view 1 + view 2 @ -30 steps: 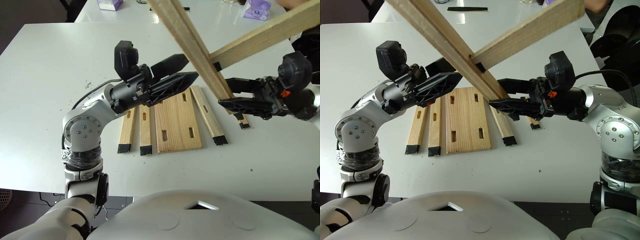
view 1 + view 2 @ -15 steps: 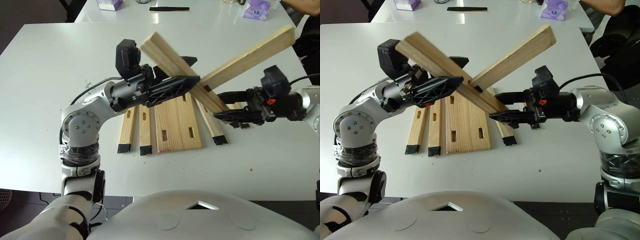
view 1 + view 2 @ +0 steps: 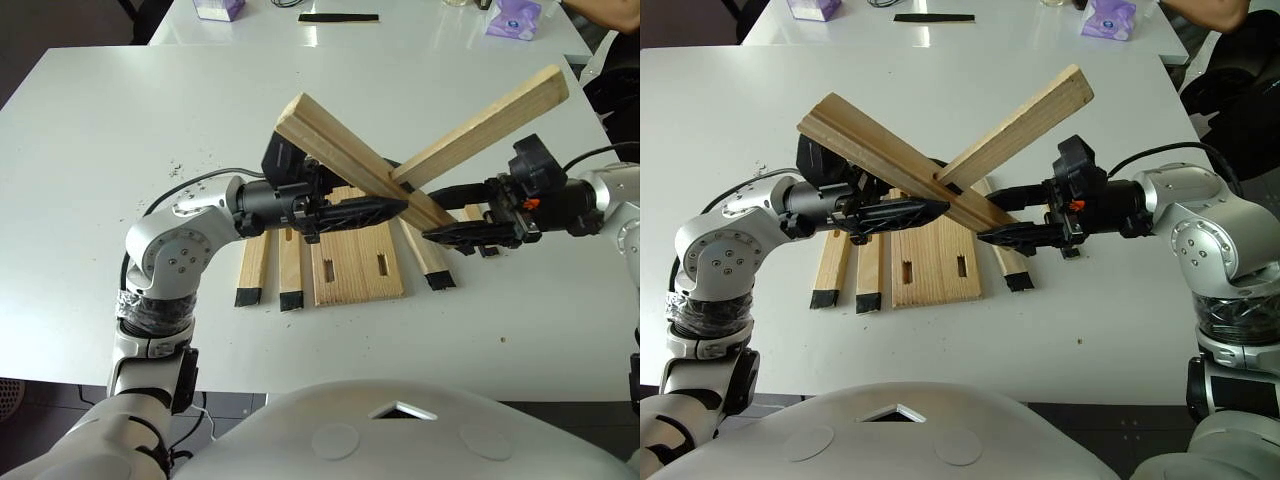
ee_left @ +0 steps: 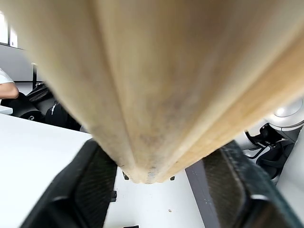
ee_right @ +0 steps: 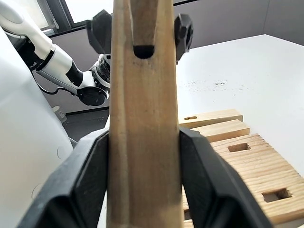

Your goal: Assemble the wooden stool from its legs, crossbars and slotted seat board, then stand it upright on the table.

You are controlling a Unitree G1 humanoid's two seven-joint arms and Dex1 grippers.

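Observation:
A long wooden leg (image 3: 330,140) slants above the table with a second wooden piece (image 3: 490,115) plugged into its slot, the two forming a cross. My right gripper (image 3: 432,213) is shut on the leg's lower end; its fingers (image 5: 80,180) press both sides of the leg (image 5: 142,142). My left gripper (image 3: 398,200) is closing on the same leg near the joint, its fingers (image 4: 90,185) flanking the wood (image 4: 152,95). Below lies the slotted seat board (image 3: 355,245), flat on the table.
Two slotted pieces (image 3: 272,255) lie left of the seat board, and two more legs (image 3: 425,245) right of it, one partly under my right gripper. Purple packs (image 3: 515,18) and a black strip (image 3: 338,17) sit on the far table. The white tabletop (image 3: 110,130) stretches left.
The joined pieces came down and tilted flatter, closer to the seat board. My left gripper came down to the leg and began closing on it. My right gripper sank slightly, still holding the leg's end.

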